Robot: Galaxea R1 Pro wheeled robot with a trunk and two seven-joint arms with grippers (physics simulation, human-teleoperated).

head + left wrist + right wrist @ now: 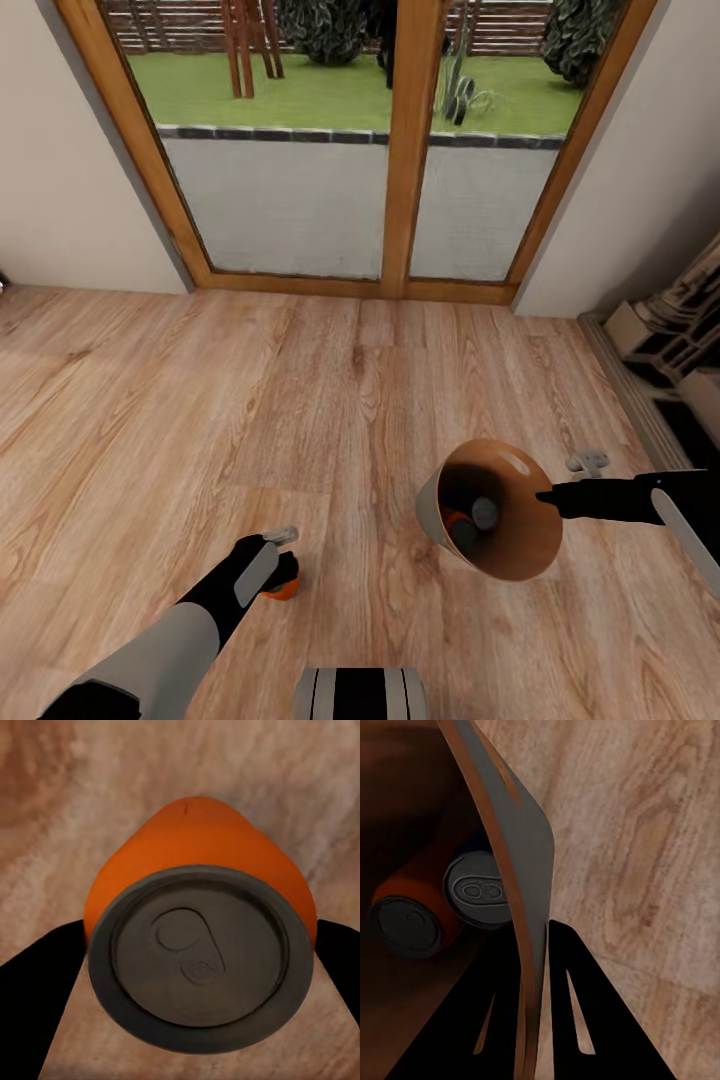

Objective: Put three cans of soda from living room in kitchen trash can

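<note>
Head view, from the left: the left pincer (pixel 283 560) is low over the wood plank floor (pixel 200 400), clenched around an orange can (pixel 283 588) whose body peeks out beneath the fingers. In the left wrist view that can (pixel 199 945) sits between the two dark fingers (pixel 37 990), its grey top and pull tab facing the camera, the floor blurred behind it; whether it is lifted clear of the planks or touching them I cannot tell.

Further right, the right pincer (pixel 548 496) grips the rim of the trash can (pixel 530 540), which is held tilted with its tan-brown mouth turned toward the camera. Inside it lie a second orange can (pixel 456 520) and a can with a silver top (pixel 485 513). The right wrist view confirms this: the fingers (pixel 577 1005) pinch the bin's thin wall (pixel 521 870) from both sides, and the two cans (pixel 476 891) rest side by side in the bottom.

Behind all this stand wood-framed glass doors (pixel 410 150) giving on a garden, so this is the living room, not the kitchen.

By my judgement two of three cans are binned. The third, in the left pincer, is yet to go in, and the bin itself would then need carrying to the kitchen.
</note>
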